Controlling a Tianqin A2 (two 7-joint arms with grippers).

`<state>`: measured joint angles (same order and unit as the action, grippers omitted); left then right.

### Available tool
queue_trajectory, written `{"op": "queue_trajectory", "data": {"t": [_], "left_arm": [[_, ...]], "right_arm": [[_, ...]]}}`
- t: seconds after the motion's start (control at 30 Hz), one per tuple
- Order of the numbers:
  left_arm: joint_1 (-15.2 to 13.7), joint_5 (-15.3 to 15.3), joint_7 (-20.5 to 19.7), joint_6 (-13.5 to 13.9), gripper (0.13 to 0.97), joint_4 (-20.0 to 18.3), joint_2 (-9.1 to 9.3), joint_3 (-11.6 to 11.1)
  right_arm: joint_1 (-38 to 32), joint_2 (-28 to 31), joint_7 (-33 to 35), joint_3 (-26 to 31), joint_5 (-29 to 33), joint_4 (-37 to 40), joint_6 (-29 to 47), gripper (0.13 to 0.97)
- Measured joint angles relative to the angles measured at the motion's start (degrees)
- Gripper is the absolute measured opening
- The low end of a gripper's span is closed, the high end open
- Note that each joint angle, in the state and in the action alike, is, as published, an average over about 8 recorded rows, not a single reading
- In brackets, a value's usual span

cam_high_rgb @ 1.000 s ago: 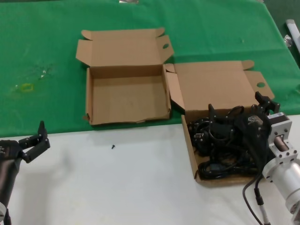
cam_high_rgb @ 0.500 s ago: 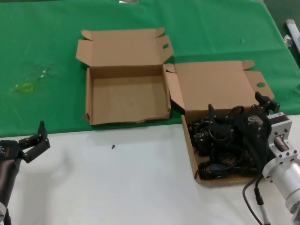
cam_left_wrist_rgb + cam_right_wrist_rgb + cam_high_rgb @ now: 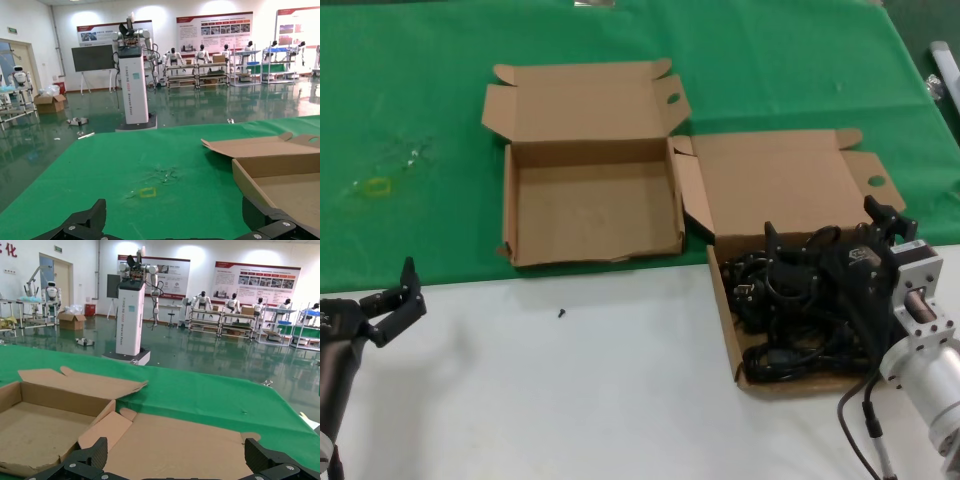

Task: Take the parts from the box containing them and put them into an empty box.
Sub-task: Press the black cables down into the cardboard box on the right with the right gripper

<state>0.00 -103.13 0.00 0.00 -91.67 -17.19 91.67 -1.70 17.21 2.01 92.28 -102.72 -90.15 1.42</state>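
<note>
The parts, black coiled power cords (image 3: 782,358), lie in the box containing them (image 3: 728,320) at the right, its lid (image 3: 775,185) folded back. My right gripper (image 3: 828,232) hovers low over that pile, open, with nothing between its fingers. In the right wrist view its fingertips (image 3: 95,454) frame the bare lid (image 3: 175,440); the cords are hidden there. The empty box (image 3: 590,205) stands open at the middle left, also seen as the empty box (image 3: 35,427) and the empty box (image 3: 285,175). My left gripper (image 3: 392,300) waits open at the near left, above the white table.
A green cloth (image 3: 420,100) covers the far half of the table, with a yellow tape mark (image 3: 375,186) on it. The near half is white tabletop (image 3: 570,390) with a small black speck (image 3: 561,313). A pale object (image 3: 942,60) lies at the far right edge.
</note>
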Motion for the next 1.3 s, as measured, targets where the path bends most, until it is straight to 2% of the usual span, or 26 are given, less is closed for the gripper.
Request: {"op": "queue_trajectory", "data": {"t": [0.1, 0.37, 0.5, 0.8, 0.97, 1.07, 1.13, 1.3], "left_arm": [[0.00, 0.00, 0.00, 0.00, 0.956, 0.00, 0.00, 0.00], [0.00, 0.00, 0.00, 0.00, 0.883, 0.00, 0.00, 0.00], [0.00, 0.00, 0.00, 0.00, 0.883, 0.00, 0.00, 0.00], [0.00, 0.00, 0.00, 0.00, 0.739, 0.00, 0.00, 0.00], [0.00, 0.00, 0.00, 0.00, 0.605, 0.00, 0.00, 0.00], [0.00, 0.00, 0.00, 0.00, 0.525, 0.00, 0.00, 0.00], [0.00, 0.00, 0.00, 0.00, 0.500, 0.00, 0.00, 0.00], [0.00, 0.00, 0.00, 0.00, 0.376, 0.00, 0.00, 0.00]], "right_arm": [[0.00, 0.00, 0.00, 0.00, 0.00, 0.00, 0.00, 0.966], [-0.01, 0.82, -0.50, 0.86, -0.42, 0.00, -0.46, 0.966], [-0.12, 2.11, -1.00, 2.35, -1.13, -0.01, -1.31, 0.966], [-1.14, 7.95, -1.44, 7.58, -4.40, -1.43, -4.18, 0.966], [-2.23, 12.27, -1.48, 9.64, -5.66, -2.27, -4.05, 0.966], [-2.98, 15.13, -1.60, 10.43, -5.61, -2.42, -2.23, 0.966], [-3.54, 17.02, -1.46, 10.61, -5.25, -2.28, 0.04, 0.966], [-5.44, 21.27, 0.62, 9.93, -4.33, -1.10, 8.28, 0.966]]}}
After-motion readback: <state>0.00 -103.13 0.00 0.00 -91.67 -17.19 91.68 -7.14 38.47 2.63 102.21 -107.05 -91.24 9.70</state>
